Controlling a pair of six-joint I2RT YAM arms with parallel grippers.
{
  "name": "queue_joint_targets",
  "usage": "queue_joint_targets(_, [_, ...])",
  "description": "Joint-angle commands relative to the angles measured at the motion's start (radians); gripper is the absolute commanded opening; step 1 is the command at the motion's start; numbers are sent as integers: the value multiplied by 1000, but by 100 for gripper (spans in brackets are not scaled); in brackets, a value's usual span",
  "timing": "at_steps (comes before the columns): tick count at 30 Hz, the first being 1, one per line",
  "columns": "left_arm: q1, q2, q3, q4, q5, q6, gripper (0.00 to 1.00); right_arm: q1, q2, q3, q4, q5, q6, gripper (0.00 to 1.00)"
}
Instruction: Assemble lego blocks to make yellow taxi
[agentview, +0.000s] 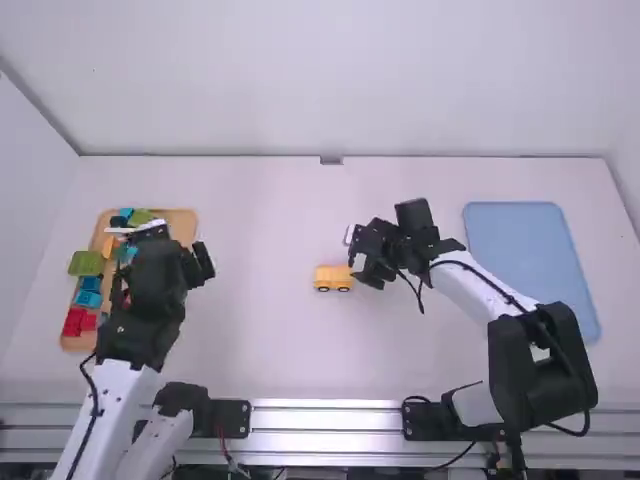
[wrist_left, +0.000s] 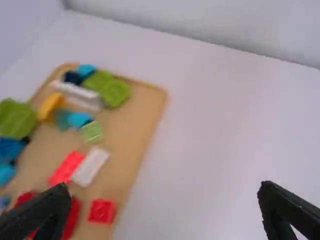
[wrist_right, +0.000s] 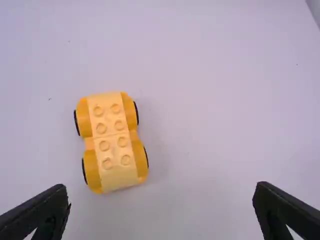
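Straddling the tray's edge (wrist_left: 154, 115), left tool (agentview: 177, 245) gapes well apart from right tool (agentview: 361, 257), spread near the yellow car (wrist_right: 115, 150).

The toy car (wrist_right: 115, 152) is yellow, deeper and more orange along its 2 sides, paler along its top, where 8 round studs of the same pale yellow make 4 rows of 2; its wheels (wrist_right: 146, 157) show black; the tray (wrist_left: 131, 145) at the left is tan, its blocks (wrist_left: 107, 90) mixed in leaf green, pale green, red, orange-yellow, teal, bright blue, navy and white; the other tray (agentview: 515, 245) is plain light blue; the table (agentview: 270, 340) is white; both arms (agentview: 465, 282) pair white links with black joints; the 2 grippers (agentview: 360, 257) are black.
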Motion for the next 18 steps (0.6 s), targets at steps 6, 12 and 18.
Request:
queue_joint_targets(6, [223, 7, 153, -225, -191, -200, 99, -9, -14, -2, 34, -3, 3, 98])
queue_joint_targets(12, [458, 114, 321, -425, -103, -307, 99, -7, -14, -2, 54, -3, 4, 98])
queue_joint_targets(18, [683, 270, 452, -415, 64, -151, 99, -9, -14, -2, 77, -2, 4, 98])
